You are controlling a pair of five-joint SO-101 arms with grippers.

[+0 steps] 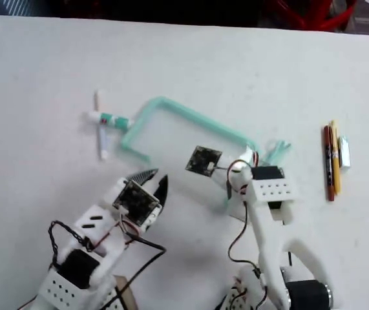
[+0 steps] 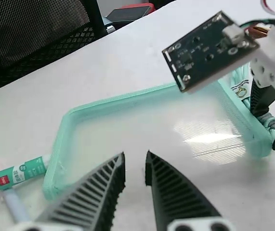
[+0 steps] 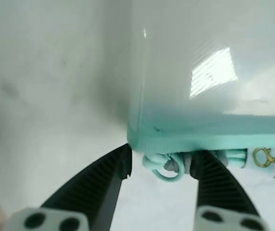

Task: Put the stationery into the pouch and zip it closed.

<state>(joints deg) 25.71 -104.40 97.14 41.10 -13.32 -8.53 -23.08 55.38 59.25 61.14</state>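
High view: pouch point(image 1: 171, 139) lies flat

Both our left arm point(image 1: 84, 244) and right arm point(image 1: 269, 223) are white plastic with black ribbed pointy jaws, bare dark camera boards point(image 1: 203, 161) on the wrists, and black and red wires point(image 1: 237, 240) dangling.

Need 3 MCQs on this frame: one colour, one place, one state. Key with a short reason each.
1. Pouch trim colour? A red B black C mint green
2. Where is the yellow pen? A in the pouch B on the table, right arm's side C in a gripper
3. Right gripper? A shut on a pen B open, astride the zip cord C shut, empty
Key: C, mint border; B, it lies on bare table past the pouch; B, jaws apart around the cord loop.
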